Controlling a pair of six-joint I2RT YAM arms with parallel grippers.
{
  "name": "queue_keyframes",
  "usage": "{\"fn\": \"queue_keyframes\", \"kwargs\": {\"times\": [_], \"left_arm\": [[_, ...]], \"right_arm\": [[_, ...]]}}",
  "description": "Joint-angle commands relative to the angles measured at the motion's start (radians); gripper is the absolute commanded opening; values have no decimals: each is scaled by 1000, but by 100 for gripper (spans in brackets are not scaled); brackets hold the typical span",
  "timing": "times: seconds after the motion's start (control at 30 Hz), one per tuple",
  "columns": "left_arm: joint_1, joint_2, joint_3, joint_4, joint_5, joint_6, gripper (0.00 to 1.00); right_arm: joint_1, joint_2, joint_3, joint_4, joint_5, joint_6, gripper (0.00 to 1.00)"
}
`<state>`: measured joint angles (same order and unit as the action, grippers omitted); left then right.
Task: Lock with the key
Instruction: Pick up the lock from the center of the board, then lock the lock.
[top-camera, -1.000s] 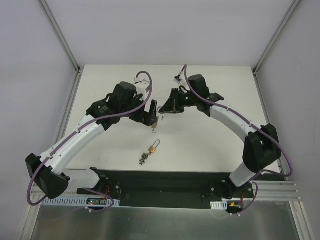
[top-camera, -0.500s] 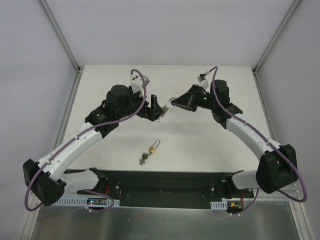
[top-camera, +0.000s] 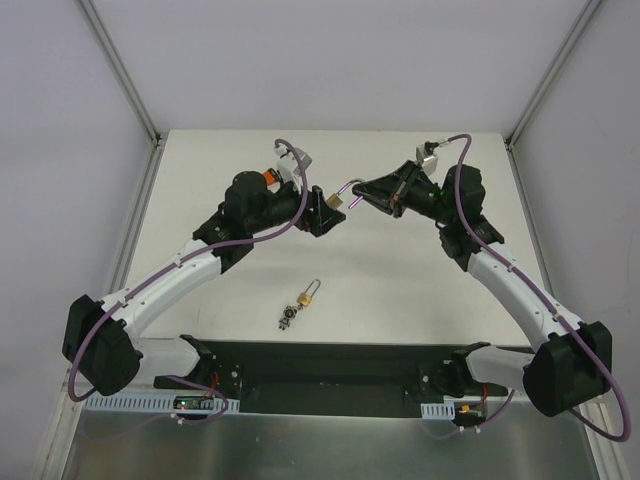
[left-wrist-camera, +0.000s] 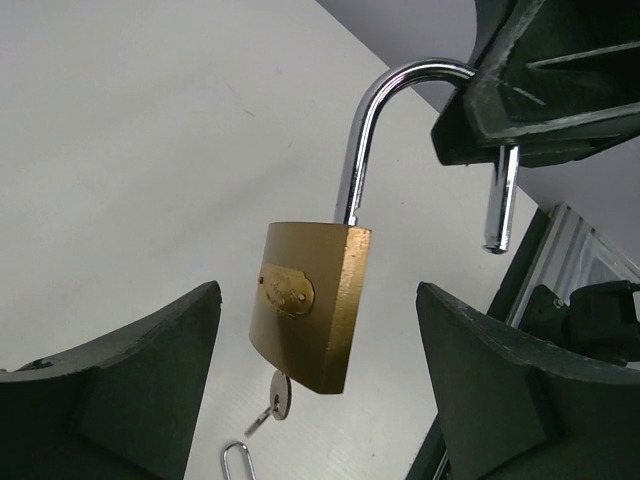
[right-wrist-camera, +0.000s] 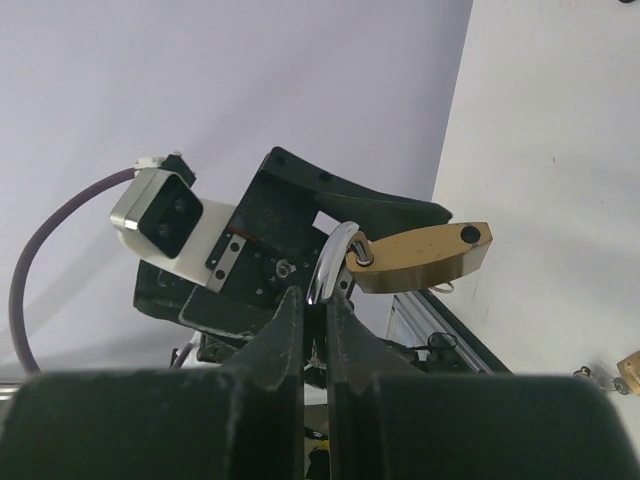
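A brass padlock (top-camera: 335, 202) with an open chrome shackle (left-wrist-camera: 358, 140) hangs in the air between the two arms. My right gripper (top-camera: 358, 197) is shut on the shackle's bend, which shows in the right wrist view (right-wrist-camera: 335, 262) just above my closed fingers (right-wrist-camera: 285, 330). My left gripper (left-wrist-camera: 318, 335) is open, one finger on each side of the padlock body (left-wrist-camera: 305, 300), not touching it. A small key (left-wrist-camera: 275, 400) and a wire ring (left-wrist-camera: 236, 460) show just under the padlock; I cannot tell whether the key sits in the keyhole.
A second small brass padlock (top-camera: 306, 297) and a bunch of keys (top-camera: 287, 319) lie on the white table (top-camera: 420, 290) near the front middle. Grey walls close in the back and sides. The black base rail (top-camera: 330, 365) runs along the near edge.
The padlock stayed in my right gripper, which still pinches the shackle. My left gripper closed a little around the body. Both wrists rose and moved to the right.
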<state>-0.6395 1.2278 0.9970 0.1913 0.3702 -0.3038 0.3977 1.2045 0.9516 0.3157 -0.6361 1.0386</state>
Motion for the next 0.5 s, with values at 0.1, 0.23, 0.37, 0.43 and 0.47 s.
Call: {"fn": "queue_keyframes", "kwargs": {"times": [0.1,0.23,0.37,0.43,0.47], "left_arm": [[6,36,-9,143,15,-54,64],[8,33,-18,197,30,-67,30],[6,19,-14,180,38,-69,0],[6,0,-18,169,35,-64,0],[6,-10,-20,159,24,-60,0]], "right_arm": [[-2,-59,30,157,-16,83,1],[-2,-63,19,157,-16,86,1],[0,-68,21,155,-28,81,1],[-2,-69,22,137,-33,60,1],[-3,-69,24,126,-40,48,1]]}}
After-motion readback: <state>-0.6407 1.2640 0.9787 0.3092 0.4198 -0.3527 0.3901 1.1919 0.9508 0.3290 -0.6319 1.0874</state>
